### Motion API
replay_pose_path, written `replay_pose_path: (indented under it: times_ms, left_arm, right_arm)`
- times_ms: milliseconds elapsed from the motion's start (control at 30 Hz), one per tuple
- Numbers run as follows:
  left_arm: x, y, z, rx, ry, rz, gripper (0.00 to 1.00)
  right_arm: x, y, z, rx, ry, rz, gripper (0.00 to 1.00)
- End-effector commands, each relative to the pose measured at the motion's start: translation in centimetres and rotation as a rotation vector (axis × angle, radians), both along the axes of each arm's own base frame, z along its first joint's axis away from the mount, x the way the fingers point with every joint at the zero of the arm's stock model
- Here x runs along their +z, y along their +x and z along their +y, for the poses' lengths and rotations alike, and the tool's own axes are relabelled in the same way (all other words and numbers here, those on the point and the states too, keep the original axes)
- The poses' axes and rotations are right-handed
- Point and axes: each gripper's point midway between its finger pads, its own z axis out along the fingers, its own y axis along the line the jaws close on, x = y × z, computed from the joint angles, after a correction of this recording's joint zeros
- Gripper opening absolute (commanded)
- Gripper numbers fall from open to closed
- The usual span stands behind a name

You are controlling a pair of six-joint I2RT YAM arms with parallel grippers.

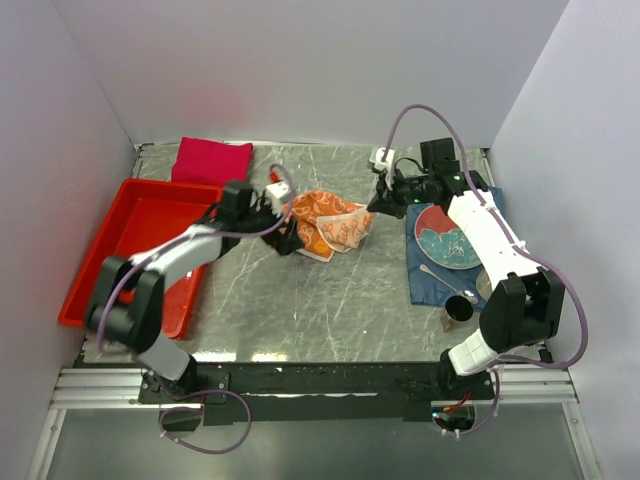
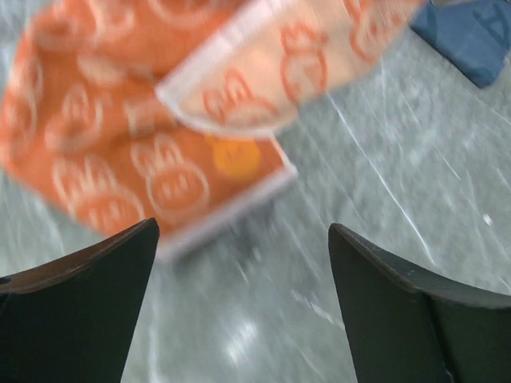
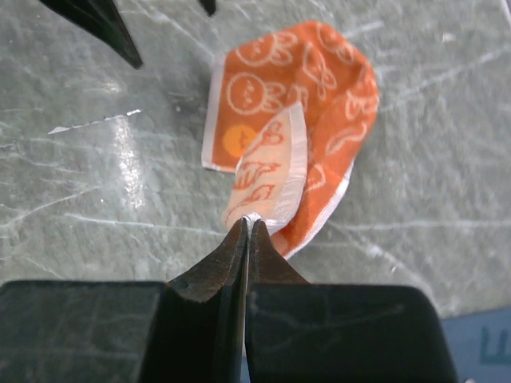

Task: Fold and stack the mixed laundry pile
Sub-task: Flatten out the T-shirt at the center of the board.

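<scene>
The small orange-and-white patterned cloth [image 1: 330, 226] lies rumpled on the marble table, mid-back. My right gripper [image 1: 379, 205] is shut on the white-hemmed corner of its pale flap, and in the right wrist view the tips [image 3: 249, 222] pinch that corner with the cloth [image 3: 287, 88] spread beyond them. My left gripper [image 1: 291, 236] stands open at the cloth's left edge. In the left wrist view its jaws [image 2: 243, 231] hold nothing, with the cloth [image 2: 104, 136] just ahead of them. A folded crimson-magenta shirt [image 1: 212, 160] rests at the back left.
A red plastic tray [image 1: 140, 250] sits under the left arm. At the right a dark blue placemat [image 1: 425, 282] [image 2: 467, 40] carries a patterned plate [image 1: 448, 237], a spoon [image 1: 436, 274] and a metal cup [image 1: 458, 312]. White walls enclose three sides.
</scene>
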Motion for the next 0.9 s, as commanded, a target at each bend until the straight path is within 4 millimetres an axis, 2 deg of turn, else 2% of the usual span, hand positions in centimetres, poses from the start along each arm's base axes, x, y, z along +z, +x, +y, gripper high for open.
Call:
replay_pose_path:
  times_ms: [0,33,233,333,433,633,867]
  left_arm:
    - [1.8,4.2,-3.2,-0.112,-0.018,-0.118,0.91]
    - [1.7,5.4,-4.1,-0.123,-0.022,-0.109,0.91]
    - [0.5,8.8,-7.5,-0.192,-0.069,0.032,0.84]
    - [-0.3,8.6,-8.7,-0.242,-0.119,0.142,0.84]
    - [-1.5,8.4,-9.2,-0.251,-0.150,0.229,0.85]
    - [-4.0,8.4,-8.9,-0.191,-0.157,0.396,0.84]
    - [-5.1,8.9,-8.9,-0.154,-0.149,0.432,0.82]
  right_arm:
    - [0.1,0.6,-1.5,-0.050,0.037,0.018,0.00]
    - [-0.2,0.7,-1.7,-0.055,0.036,0.027,0.00]
    - [-0.4,1.0,-2.1,-0.052,0.048,0.039,0.00]
    - [-0.3,1.2,-1.9,-0.050,0.058,0.044,0.00]
    - [-0.2,1.3,-1.9,-0.047,0.064,0.049,0.00]
    - [-0.5,0.9,-2.0,-0.043,0.062,0.060,0.00]
    - [-0.7,0.7,-2.0,-0.047,0.065,0.072,0.00]
